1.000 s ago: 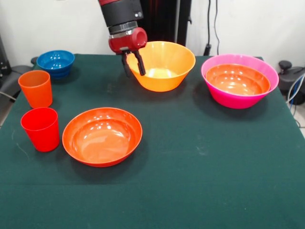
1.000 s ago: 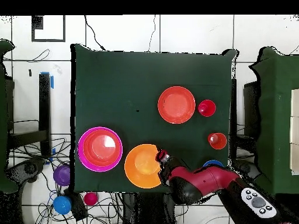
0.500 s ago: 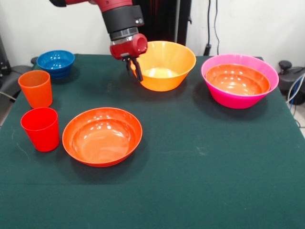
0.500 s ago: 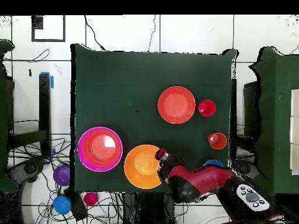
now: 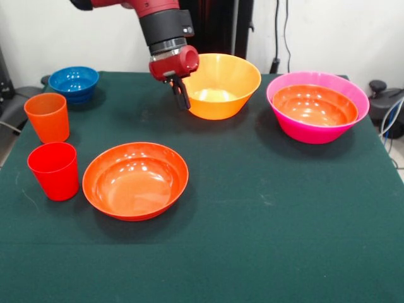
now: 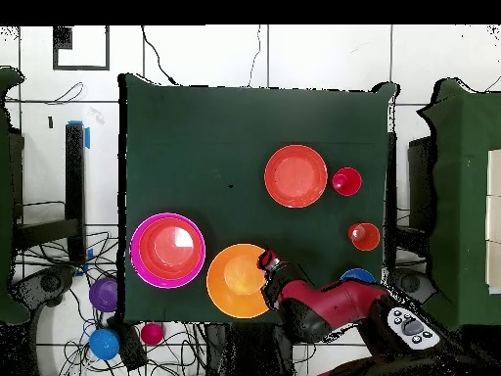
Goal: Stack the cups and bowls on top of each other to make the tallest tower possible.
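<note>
My gripper (image 5: 181, 96) is shut on the left rim of the yellow-orange bowl (image 5: 224, 85) at the table's far side; it also shows in the overhead view (image 6: 264, 259) at that bowl's (image 6: 235, 281) right edge. The tower is the large pink bowl (image 5: 315, 131) with a red-orange bowl (image 5: 314, 104) nested inside, to the right. A second red-orange bowl (image 5: 136, 180) lies front left. The orange cup (image 5: 47, 117) and the red cup (image 5: 54, 170) stand upright at the left. A blue bowl (image 5: 74, 82) sits at the far left corner.
In the overhead view a purple bowl (image 6: 103, 293), a blue bowl (image 6: 103, 343) and a small pink-red bowl (image 6: 152, 334) lie off the table on the floor among cables. The green table cloth (image 5: 284, 221) stretches front right.
The fingers, open astride the yellow-orange bowl's rim a second ago, have closed on it. The bowl has shifted slightly to the right in the front view.
</note>
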Controlling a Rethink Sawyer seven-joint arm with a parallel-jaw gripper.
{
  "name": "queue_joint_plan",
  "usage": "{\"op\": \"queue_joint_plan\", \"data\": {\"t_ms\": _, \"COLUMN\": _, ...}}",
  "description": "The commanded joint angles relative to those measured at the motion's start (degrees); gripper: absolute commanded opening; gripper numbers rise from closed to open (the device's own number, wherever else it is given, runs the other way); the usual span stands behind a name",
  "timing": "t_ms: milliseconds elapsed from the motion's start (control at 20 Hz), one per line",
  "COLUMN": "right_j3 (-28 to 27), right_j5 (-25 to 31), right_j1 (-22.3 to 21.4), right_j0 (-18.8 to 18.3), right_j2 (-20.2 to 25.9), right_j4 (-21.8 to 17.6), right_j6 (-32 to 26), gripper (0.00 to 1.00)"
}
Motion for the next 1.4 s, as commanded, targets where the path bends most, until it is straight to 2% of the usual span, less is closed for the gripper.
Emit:
{"op": "queue_joint_plan", "data": {"t_ms": 50, "right_j3": -1.9, "right_j5": 2.6, "right_j1": -2.7, "right_j0": 2.0, "right_j2": 0.2, "right_j4": -2.8, "right_j6": -1.7, "gripper": 0.0}}
{"op": "queue_joint_plan", "data": {"t_ms": 300, "right_j3": -2.8, "right_j5": 0.7, "right_j1": -2.8, "right_j0": 4.5, "right_j2": -3.1, "right_j4": -1.6, "right_j6": -3.5, "gripper": 0.0}}
{"op": "queue_joint_plan", "data": {"t_ms": 350, "right_j3": -2.9, "right_j5": 0.3, "right_j1": -2.8, "right_j0": 5.1, "right_j2": -3.7, "right_j4": -1.4, "right_j6": -3.8, "gripper": 1.0}}
{"op": "queue_joint_plan", "data": {"t_ms": 500, "right_j3": -1.4, "right_j5": 3.5, "right_j1": -8.2, "right_j0": 5.4, "right_j2": -3.4, "right_j4": -3.3, "right_j6": -4.8, "gripper": 1.0}}
{"op": "queue_joint_plan", "data": {"t_ms": 650, "right_j3": 2.2, "right_j5": 9.8, "right_j1": -14.4, "right_j0": 0.8, "right_j2": 3.3, "right_j4": -6.1, "right_j6": -2.4, "gripper": 1.0}}
{"op": "queue_joint_plan", "data": {"t_ms": 700, "right_j3": 4.8, "right_j5": 14.1, "right_j1": -17.2, "right_j0": -2.7, "right_j2": 8.1, "right_j4": -5.7, "right_j6": -2.7, "gripper": 1.0}}
{"op": "queue_joint_plan", "data": {"t_ms": 800, "right_j3": 7.7, "right_j5": 18.0, "right_j1": -20.7, "right_j0": -5.8, "right_j2": 11.2, "right_j4": -1.2, "right_j6": -3.9, "gripper": 1.0}}
{"op": "queue_joint_plan", "data": {"t_ms": 950, "right_j3": 8.6, "right_j5": 17.5, "right_j1": -22.4, "right_j0": -3.3, "right_j2": 6.6, "right_j4": 4.6, "right_j6": -1.0, "gripper": 1.0}}
{"op": "queue_joint_plan", "data": {"t_ms": 1100, "right_j3": 7.0, "right_j5": 12.3, "right_j1": -19.9, "right_j0": 3.5, "right_j2": -2.5, "right_j4": 9.4, "right_j6": 4.2, "gripper": 1.0}}
{"op": "queue_joint_plan", "data": {"t_ms": 1250, "right_j3": 7.0, "right_j5": 9.7, "right_j1": -18.0, "right_j0": 6.9, "right_j2": -6.1, "right_j4": 13.4, "right_j6": 6.1, "gripper": 1.0}}
{"op": "queue_joint_plan", "data": {"t_ms": 1400, "right_j3": 7.7, "right_j5": 9.4, "right_j1": -17.0, "right_j0": 7.0, "right_j2": -6.1, "right_j4": 15.9, "right_j6": 7.0, "gripper": 1.0}}
